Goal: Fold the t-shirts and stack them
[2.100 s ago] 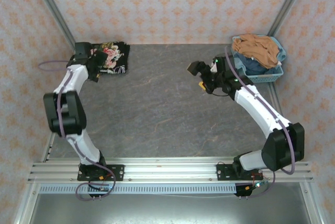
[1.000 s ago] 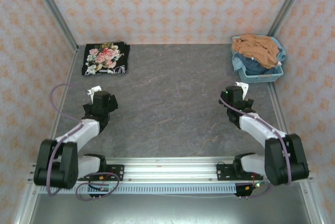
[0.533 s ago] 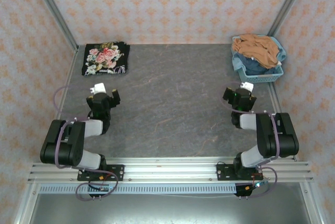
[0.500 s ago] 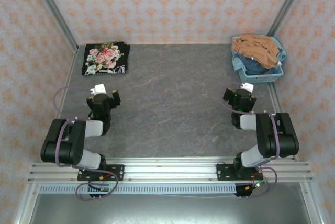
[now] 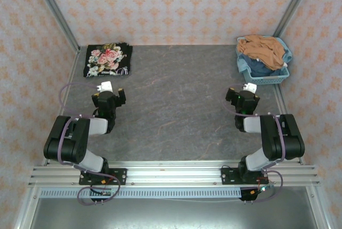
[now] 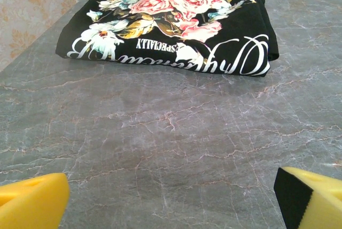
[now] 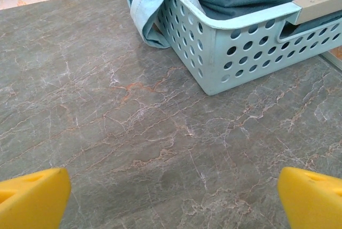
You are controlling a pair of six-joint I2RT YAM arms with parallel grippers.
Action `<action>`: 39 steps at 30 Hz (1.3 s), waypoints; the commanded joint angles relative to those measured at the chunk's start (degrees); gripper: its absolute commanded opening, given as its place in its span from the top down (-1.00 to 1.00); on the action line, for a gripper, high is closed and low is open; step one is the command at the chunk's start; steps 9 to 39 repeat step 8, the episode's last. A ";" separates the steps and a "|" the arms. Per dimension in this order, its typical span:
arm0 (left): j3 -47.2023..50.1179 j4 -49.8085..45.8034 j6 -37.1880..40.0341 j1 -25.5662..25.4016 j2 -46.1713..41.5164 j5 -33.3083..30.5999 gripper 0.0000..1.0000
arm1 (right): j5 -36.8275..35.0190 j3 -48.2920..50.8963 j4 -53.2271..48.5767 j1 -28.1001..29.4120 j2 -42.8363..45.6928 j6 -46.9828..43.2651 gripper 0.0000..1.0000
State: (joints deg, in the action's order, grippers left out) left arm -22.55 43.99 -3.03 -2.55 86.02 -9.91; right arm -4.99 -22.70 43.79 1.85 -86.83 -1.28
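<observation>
A folded black fabric t-shirt (image 6: pixel 171 20) with a pink-rose print lies flat in the far left corner of the grey marbled desk (image 5: pixel 176 106). It carries large white script, and small capitals that seem to read "ESPECIALLY". The left end effector (image 6: pixel 171 201) and right end effector (image 7: pixel 171 197) gape wide, holding nothing.

The top camera looks down on the whole table (image 5: pixel 176 111). Low, close wrist views share its upper-left t-shirt (image 5: pixel 107 60) and upper-right basket (image 5: pixel 265 78).

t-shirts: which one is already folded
The black t-shirt with the rose print, folded flat at the far left of the table. The orange top and blue clothes lie crumpled in the basket at far right.
</observation>
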 commanded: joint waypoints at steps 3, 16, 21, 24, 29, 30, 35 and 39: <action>-1.00 0.08 1.27 -0.57 -0.42 -2.54 -1.00 | 0.81 -1.25 1.08 0.26 -0.52 -1.36 -0.98; -1.19 -0.19 1.44 -0.71 -0.32 -2.81 -1.00 | 0.83 -0.95 1.27 0.22 -0.34 -1.29 -0.98; -1.19 -0.19 1.44 -0.71 -0.32 -2.81 -1.00 | 0.83 -0.95 1.27 0.22 -0.34 -1.29 -0.98; -1.19 -0.19 1.44 -0.71 -0.32 -2.81 -1.00 | 0.83 -0.95 1.27 0.22 -0.34 -1.29 -0.98; -1.19 -0.19 1.44 -0.71 -0.32 -2.81 -1.00 | 0.83 -0.95 1.27 0.22 -0.34 -1.29 -0.98; -1.19 -0.19 1.44 -0.71 -0.32 -2.81 -1.00 | 0.83 -0.95 1.27 0.22 -0.34 -1.29 -0.98; -1.19 -0.19 1.44 -0.71 -0.32 -2.81 -1.00 | 0.83 -0.95 1.27 0.22 -0.34 -1.29 -0.98; -1.19 -0.19 1.44 -0.71 -0.32 -2.81 -1.00 | 0.83 -0.95 1.27 0.22 -0.34 -1.29 -0.98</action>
